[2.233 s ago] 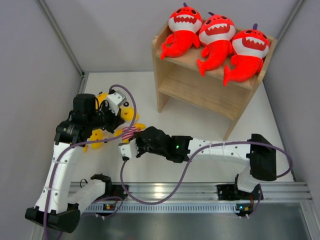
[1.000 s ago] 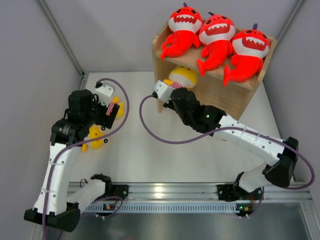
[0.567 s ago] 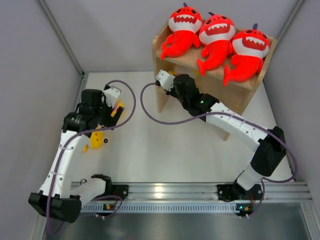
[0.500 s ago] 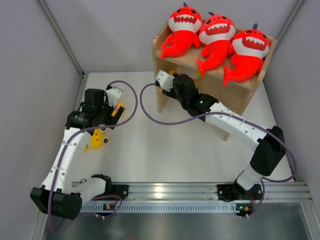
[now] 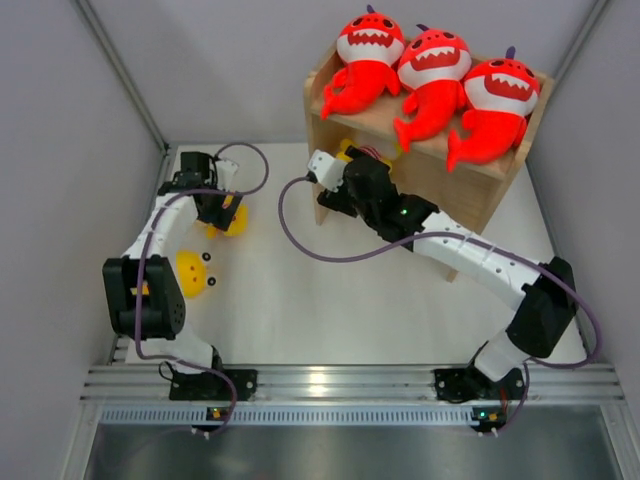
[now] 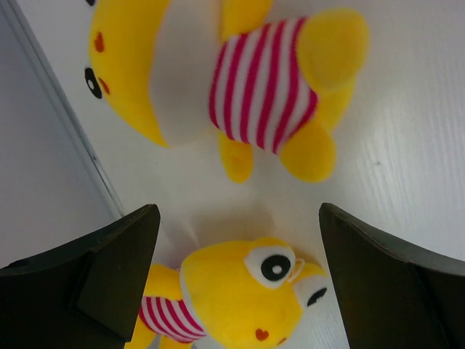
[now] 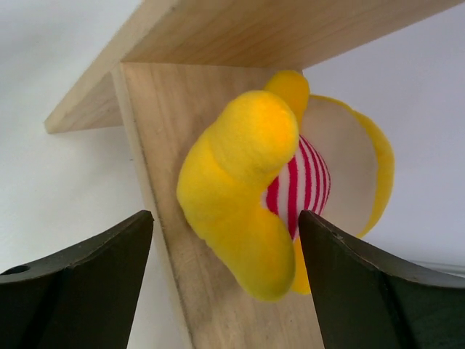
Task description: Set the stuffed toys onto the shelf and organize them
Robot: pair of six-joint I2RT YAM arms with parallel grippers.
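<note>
**Status.** I count four of the six toys on the shelf [image 5: 470, 195], which stands in the far right corner of the desk [image 5: 330, 300].
- The three sharks [image 5: 432, 70] sit in a row on the top tier. They are upright with mouths facing out, and their tails hang over the front edge.
- The shelved toy [image 7: 243, 167], a yellow one, lies at the left end of the lower tier beside the side panel. One leg points toward my right wrist camera, with the striped shirt showing behind it. I judge it placed but not tidy, and it may need straightening.

**Remaining.** Two yellow toys lie on the desk near the left edge.
- The far toy [image 5: 232, 215] lies toward the far left corner, below the end of the left arm [image 5: 165, 215].
- The near toy [image 5: 190, 275] lies close to it, toward the near edge, with its eyes visible from above.
- Both are bright yellow plush in red-and-white striped shirts. They look soft and rounded, so I expect them to compress under grip.

**Jaws.**
- The left jaws are spread wide above the two toys and hold nothing.
- The right jaws are spread wide at the lower tier and hold nothing. A gap shows on one side of the shelved toy.
- The right arm [image 5: 470, 255] reaches in from the near right corner.
</note>
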